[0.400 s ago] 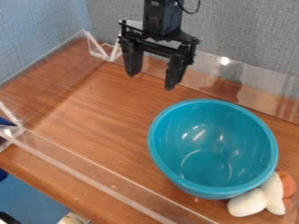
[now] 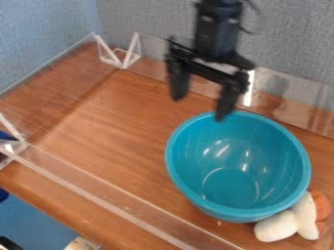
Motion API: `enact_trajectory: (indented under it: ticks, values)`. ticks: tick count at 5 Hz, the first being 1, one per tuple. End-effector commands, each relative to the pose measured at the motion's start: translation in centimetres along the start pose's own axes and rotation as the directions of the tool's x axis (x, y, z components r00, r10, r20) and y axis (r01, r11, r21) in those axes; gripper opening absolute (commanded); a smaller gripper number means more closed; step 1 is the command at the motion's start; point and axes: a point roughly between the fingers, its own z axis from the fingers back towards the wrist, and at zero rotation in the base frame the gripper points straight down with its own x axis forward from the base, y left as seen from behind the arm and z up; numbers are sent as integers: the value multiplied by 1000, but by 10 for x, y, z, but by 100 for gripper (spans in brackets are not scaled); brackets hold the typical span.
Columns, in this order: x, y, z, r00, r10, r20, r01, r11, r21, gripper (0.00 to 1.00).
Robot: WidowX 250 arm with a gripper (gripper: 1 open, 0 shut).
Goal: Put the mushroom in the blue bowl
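The hand [image 2: 209,88] hung empty with its fingers spread wide, pointing down above the far rim of the blue bowl [image 2: 239,163]; descending there risked striking that rim; the mushroom [image 2: 291,225] lay on the tabletop [image 2: 104,127] against the bowl's near side, well apart from the hand.

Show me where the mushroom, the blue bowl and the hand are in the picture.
mushroom [image 2: 290,228], camera view, on its cream-white body beside the bowl.
blue bowl [image 2: 196,200], camera view, on its near-left outer wall.
hand [image 2: 204,96], camera view, midway between its open fingertips.
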Motion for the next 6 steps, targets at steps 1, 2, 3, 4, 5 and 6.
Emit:
enact_trajectory:
  ticks: [1, 2, 3, 4, 5, 6]
  values:
    - [-7, -53, -1, 971, -236, 43, 236, 972, 17, 100]
    - [-10, -105, -20, 882, -469, 43, 467, 883, 55, 100]
    - [-28, -127, -49, 740, -672, 29, 667, 739, 97, 100]
    - [-30, -130, -72, 619, -785, 7, 780, 617, 103, 100]
    - [-30, -133, -83, 534, -845, -17, 842, 530, 104, 0]
    - [-29, -129, -84, 542, -840, -21, 837, 538, 97, 0]
